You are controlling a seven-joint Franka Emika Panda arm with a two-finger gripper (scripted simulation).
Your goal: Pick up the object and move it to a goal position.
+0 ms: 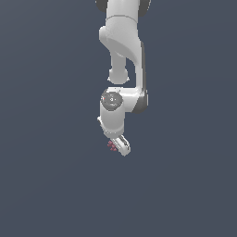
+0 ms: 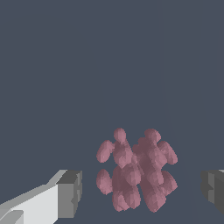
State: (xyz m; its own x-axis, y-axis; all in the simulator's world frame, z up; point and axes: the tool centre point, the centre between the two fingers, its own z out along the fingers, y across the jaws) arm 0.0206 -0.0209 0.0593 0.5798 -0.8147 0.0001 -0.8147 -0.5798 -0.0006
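1. Wrist view showed the small dark-red cluster of rounded, bumpy beads, raspberry-like point(image 2: 136, 173), lying between the two grey finger pads point(image 2: 70, 192) of the white robot gripper point(image 2: 142, 190).
2. Both pads stood apart from the cluster, with a strip of plain slate-grey floor point(image 2: 109, 65) visible on either side of it, so the fingers were spread wide and touched nothing.
3. One finger appeared with its white body and grey tip; of the other, only the grey tip showed at the frame's edge.
4. Exterior view showed the white, smooth-jointed robot arm point(image 1: 122, 51) reaching down from the top of the frame, its wrist bent so that the gripper point(image 1: 121, 147) was tilted toward the exterior view's right.
5. In that same view the dark-red cluster point(image 1: 111, 146) was only a tiny speck just beside the gripper's tip, on the exterior view's left of it.
6. Whether the cluster rested on the floor or hung above it could not be told from either view.
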